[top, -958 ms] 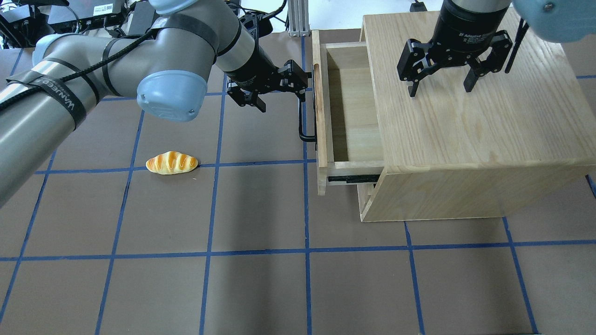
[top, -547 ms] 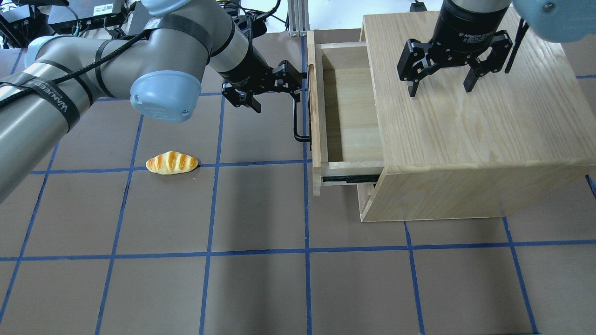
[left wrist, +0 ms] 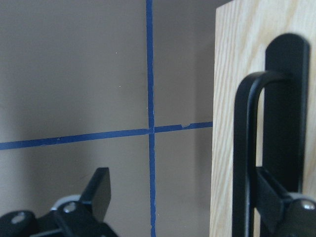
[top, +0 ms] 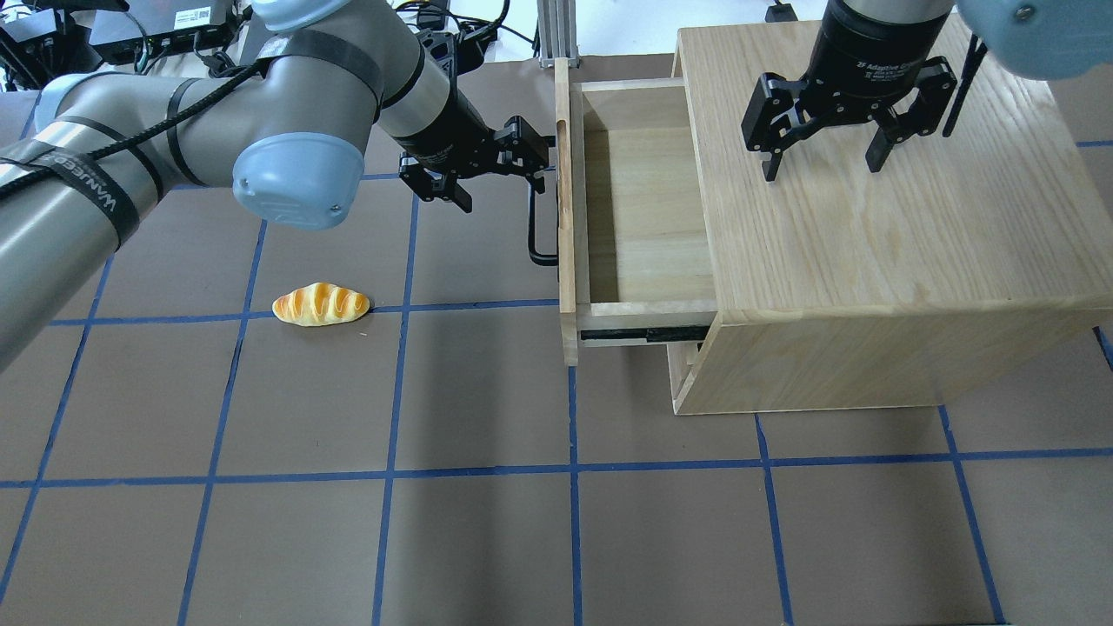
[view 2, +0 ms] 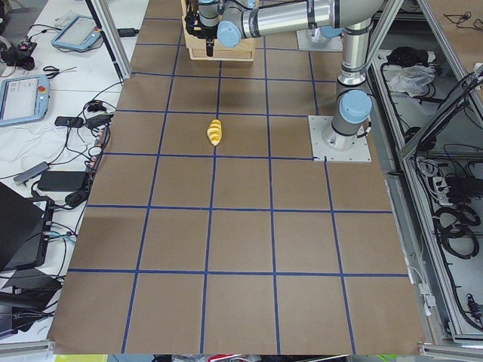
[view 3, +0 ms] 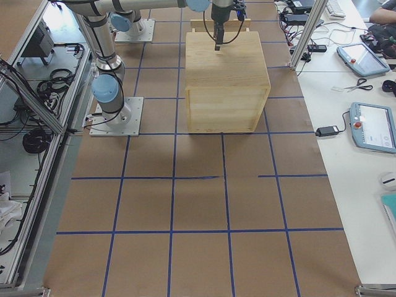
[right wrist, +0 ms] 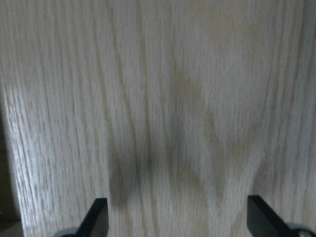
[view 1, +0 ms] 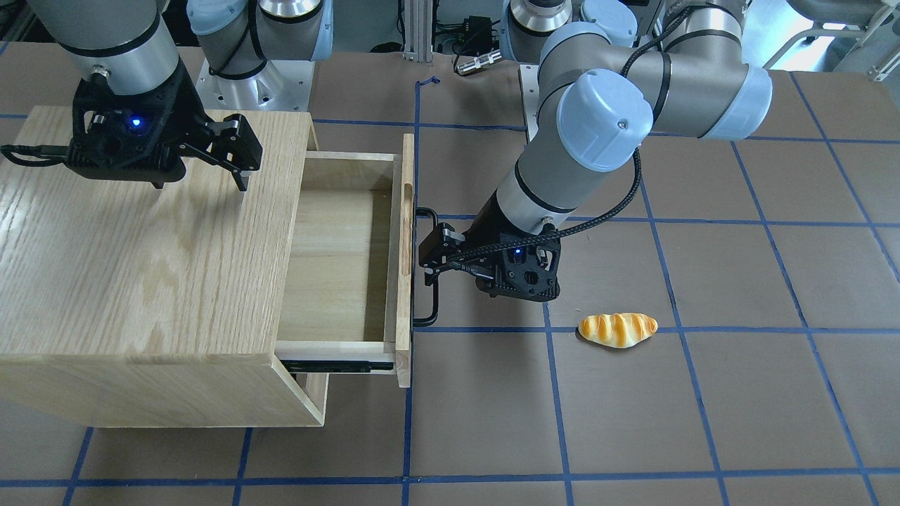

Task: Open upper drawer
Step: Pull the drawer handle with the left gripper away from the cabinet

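Left claw (top: 504, 187), jaws spread astride the long black metal bar handle (top: 532, 228), fronts the pale-wood upper drawer (top: 643, 217), which I see standing well out of the light wooden cabinet (top: 869, 243); I judge opening nearly done.

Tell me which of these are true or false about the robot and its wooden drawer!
1. The pale-wood upper drawer is pulled partly out. True.
2. The striped yellow bread roll lies inside the drawer. False: it lies on the brown table, and the drawer looks empty.
3. The left hand is at the long black bar handle. True.
4. The right hand is shut on the handle. False: it is open, over the top of the light wooden cabinet.
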Controlling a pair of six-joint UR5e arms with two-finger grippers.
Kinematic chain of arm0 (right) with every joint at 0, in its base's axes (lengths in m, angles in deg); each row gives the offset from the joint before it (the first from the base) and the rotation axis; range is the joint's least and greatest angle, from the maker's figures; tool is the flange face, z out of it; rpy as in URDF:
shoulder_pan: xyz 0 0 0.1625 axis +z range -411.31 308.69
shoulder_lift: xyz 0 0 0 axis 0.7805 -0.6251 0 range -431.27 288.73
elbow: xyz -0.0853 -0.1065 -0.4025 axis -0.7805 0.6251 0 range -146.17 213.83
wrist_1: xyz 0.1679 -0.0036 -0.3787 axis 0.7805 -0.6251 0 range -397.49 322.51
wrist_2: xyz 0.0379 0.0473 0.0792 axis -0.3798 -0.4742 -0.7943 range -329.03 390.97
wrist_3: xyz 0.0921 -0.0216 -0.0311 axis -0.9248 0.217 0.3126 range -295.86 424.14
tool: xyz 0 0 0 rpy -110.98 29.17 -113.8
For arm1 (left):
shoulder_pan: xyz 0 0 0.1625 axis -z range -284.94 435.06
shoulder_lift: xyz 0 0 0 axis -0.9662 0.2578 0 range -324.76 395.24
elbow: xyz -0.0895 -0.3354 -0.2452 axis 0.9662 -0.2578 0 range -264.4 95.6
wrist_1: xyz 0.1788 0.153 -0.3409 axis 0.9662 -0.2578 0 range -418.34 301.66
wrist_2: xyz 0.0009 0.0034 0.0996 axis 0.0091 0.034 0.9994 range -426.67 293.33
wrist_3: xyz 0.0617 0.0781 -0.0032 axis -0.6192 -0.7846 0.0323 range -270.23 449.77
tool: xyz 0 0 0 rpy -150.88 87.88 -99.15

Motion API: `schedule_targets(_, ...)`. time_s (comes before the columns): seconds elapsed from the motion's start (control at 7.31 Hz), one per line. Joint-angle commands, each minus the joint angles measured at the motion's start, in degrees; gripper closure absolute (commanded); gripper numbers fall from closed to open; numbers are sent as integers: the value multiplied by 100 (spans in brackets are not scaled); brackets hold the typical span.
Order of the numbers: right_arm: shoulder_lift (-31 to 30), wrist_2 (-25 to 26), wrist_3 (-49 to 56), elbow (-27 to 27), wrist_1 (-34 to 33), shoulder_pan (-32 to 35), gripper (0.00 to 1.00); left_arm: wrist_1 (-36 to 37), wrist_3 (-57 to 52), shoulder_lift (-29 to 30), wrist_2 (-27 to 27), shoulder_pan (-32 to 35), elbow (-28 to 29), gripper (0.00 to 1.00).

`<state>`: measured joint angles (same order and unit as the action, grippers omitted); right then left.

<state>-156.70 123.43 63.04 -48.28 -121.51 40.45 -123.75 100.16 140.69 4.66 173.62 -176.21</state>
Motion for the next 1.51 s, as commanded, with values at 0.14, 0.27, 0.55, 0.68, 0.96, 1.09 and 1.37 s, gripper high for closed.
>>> schedule_targets(0.14, 0, 0, -5, -7, 0, 0, 0, -34, -20, -25, 83, -47, -4, 0)
schedule_targets(0.27, 0, 0, -5, -7, 0, 0, 0, -43, -29, -25, 188, -47, -12, 0)
schedule_targets(0.55, 0, 0, -5, 2, 0, 0, 0, -130, -37, -33, 189, -256, -12, 0)
schedule_targets(0.68, 0, 0, -5, 2, 0, 0, 0, -192, -38, -51, 180, -293, -12, 0)
schedule_targets(0.96, 0, 0, -5, 2, 0, -8, 0, -340, -55, -113, 189, -363, -12, 0)
schedule_targets(1.09, 0, 0, 4, -7, 0, 0, 0, -481, -116, -147, 232, -407, -12, 0)
schedule_targets(1.37, 0, 0, -5, 2, 0, 0, 0, -509, -117, -183, 242, -460, -12, 0)
